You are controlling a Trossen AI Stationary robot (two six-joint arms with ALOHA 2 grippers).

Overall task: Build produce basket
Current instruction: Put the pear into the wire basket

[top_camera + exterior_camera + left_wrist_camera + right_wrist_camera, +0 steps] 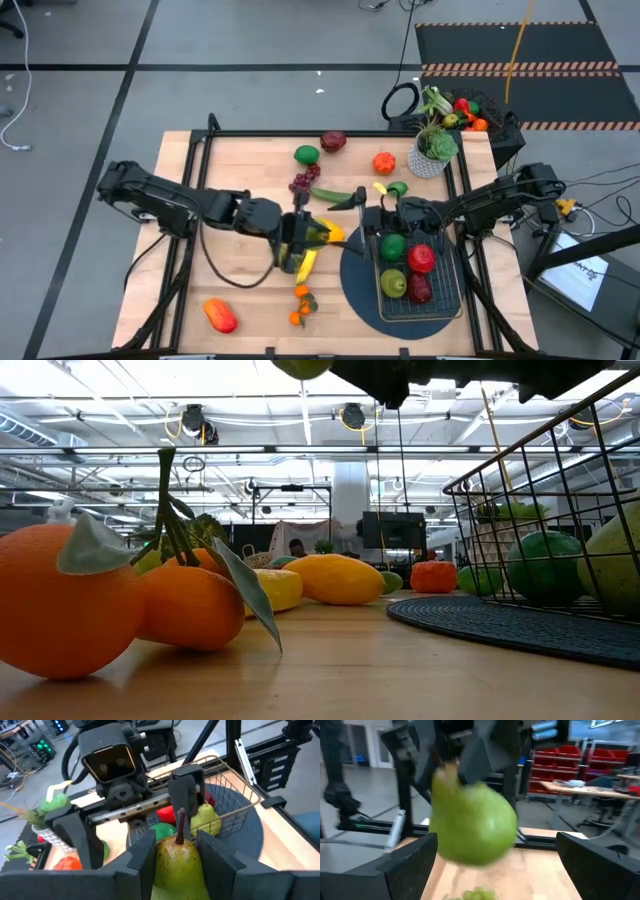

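Observation:
My left gripper (303, 240) is shut on a green-yellow pear (177, 862), lifted over the middle of the table, left of the basket. My right gripper (375, 212) faces it with its fingers wide open. In the right wrist view the pear (472, 822) hangs just ahead of and between those open fingers; I see no touch. The dark wire basket (455, 292) stands on a round dark mat (355, 282) and holds a green apple (394, 246), a red apple (421, 259) and two more fruits. My left gripper pinches the pear's narrow neck between its two fingers, one on each side. The fingers come from the table's left, slanting a little down, and lie along the pear. Its stem end (180, 822) sticks out past the fingertips toward my right gripper. The pear is clear of the table.
A banana (308, 264) lies under my left gripper; oranges (301, 305) and a red-orange fruit (220, 315) lie near the front edge. Grapes (303, 182), a cucumber (330, 193) and other fruits lie farther back. A potted plant (432, 155) stands at the far right.

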